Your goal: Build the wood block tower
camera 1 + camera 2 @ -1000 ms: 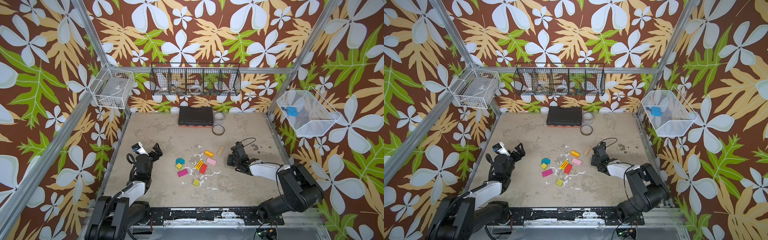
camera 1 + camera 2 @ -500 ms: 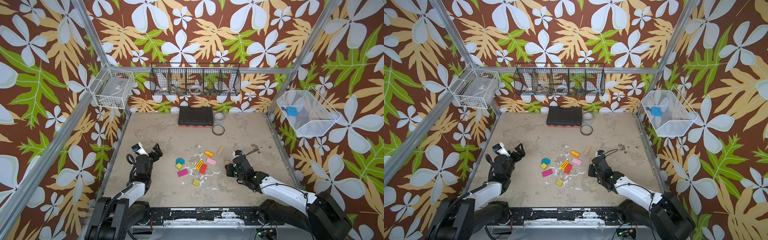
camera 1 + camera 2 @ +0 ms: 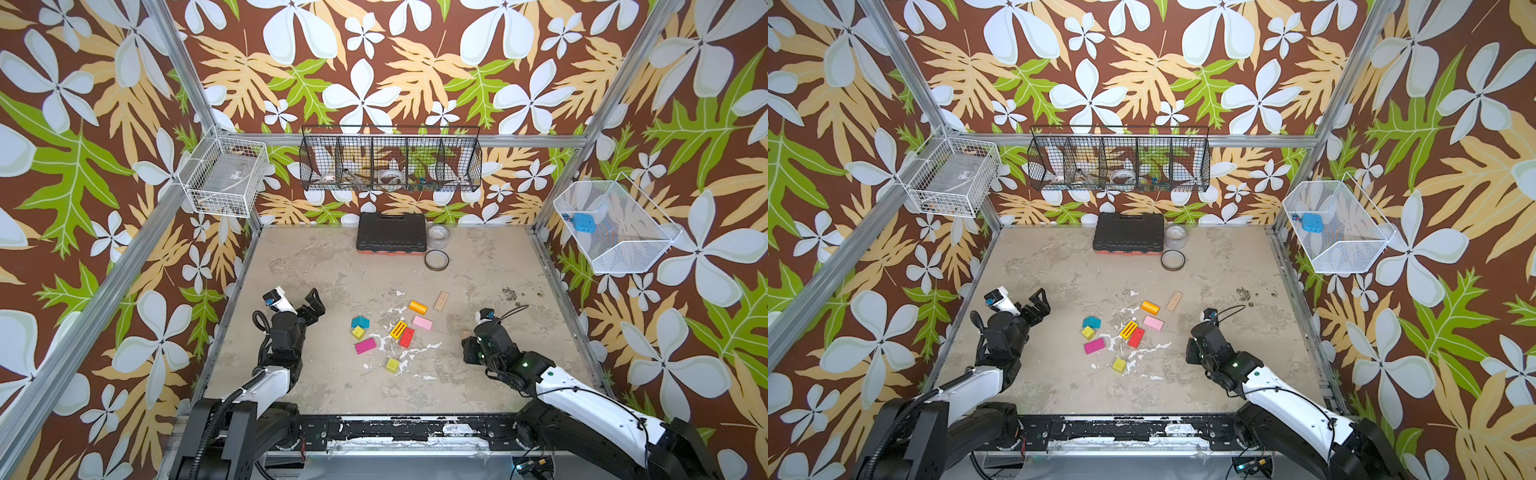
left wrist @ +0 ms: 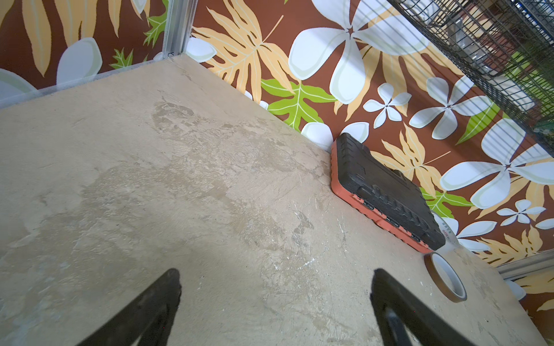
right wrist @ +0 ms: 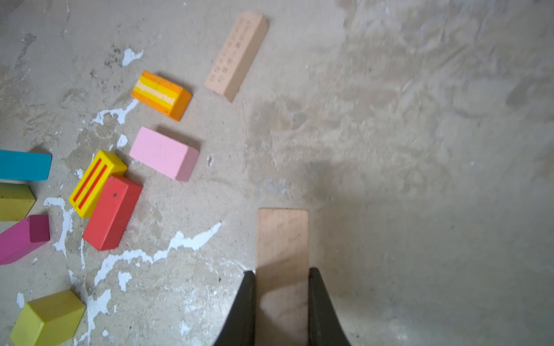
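Note:
The painted blocks lie scattered and unstacked mid-table: teal roof-shape (image 3: 360,321), yellow-green cube (image 3: 358,332), magenta (image 3: 365,345), striped yellow (image 3: 398,329) touching red (image 3: 407,337), pink (image 3: 422,323), orange cylinder (image 3: 417,307), and another yellow-green cube (image 3: 392,365). One tan plank (image 3: 441,300) lies flat behind them. My right gripper (image 5: 281,272) is shut on a second tan plank (image 5: 283,236), held to the right of the blocks; in both top views this gripper (image 3: 467,341) (image 3: 1192,347) mostly hides it. My left gripper (image 3: 313,305) (image 4: 275,275) stands open and empty, left of the blocks.
A black case (image 3: 392,232) sits at the back wall with a clear tape roll (image 3: 439,236) and a brown tape ring (image 3: 436,260) beside it. Wire baskets hang on the back (image 3: 390,160), left (image 3: 226,176) and right (image 3: 611,226) walls.
My right gripper, shut on the plank, has drawn back toward the table's front and swung its arm round. The left arm and the blocks have not moved.

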Controlling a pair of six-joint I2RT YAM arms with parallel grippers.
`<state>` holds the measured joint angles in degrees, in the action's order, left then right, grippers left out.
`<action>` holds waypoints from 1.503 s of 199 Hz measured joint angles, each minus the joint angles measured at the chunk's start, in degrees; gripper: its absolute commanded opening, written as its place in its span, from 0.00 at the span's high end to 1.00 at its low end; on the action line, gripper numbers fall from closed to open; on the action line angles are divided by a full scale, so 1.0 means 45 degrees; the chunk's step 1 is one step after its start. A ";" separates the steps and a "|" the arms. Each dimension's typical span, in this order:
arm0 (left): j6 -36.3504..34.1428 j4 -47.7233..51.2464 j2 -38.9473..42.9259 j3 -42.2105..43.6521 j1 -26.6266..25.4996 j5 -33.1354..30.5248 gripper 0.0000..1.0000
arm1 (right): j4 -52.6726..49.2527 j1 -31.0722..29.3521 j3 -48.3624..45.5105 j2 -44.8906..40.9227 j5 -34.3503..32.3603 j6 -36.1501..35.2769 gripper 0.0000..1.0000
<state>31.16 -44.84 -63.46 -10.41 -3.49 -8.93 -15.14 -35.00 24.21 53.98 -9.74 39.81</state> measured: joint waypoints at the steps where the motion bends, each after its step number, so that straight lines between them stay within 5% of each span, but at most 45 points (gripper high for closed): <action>1: 0.0000 0.0000 0.0000 0.0000 0.0000 0.0000 0.00 | 0.0005 0.0000 0.0024 0.0024 -0.0015 -0.0010 0.89; 87: 0.0000 -0.0005 0.0078 0.0039 0.0000 0.0044 0.00 | -0.0525 0.1277 0.1909 0.3857 -0.1297 -0.1739 0.96; 185: 0.0000 -0.0019 0.0053 0.0053 0.0000 0.0102 0.00 | -0.0126 0.2001 0.2764 0.5717 -0.1365 -0.2895 0.98; 299: -0.0005 -0.0053 0.0097 0.0078 0.0000 0.0369 0.00 | 0.0165 0.2025 0.2880 0.6300 -0.0471 -0.3225 0.88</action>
<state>31.14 -45.08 -63.02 -10.07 -3.49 -7.27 -14.39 -25.89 37.17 82.32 -11.86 25.30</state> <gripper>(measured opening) 0.998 0.189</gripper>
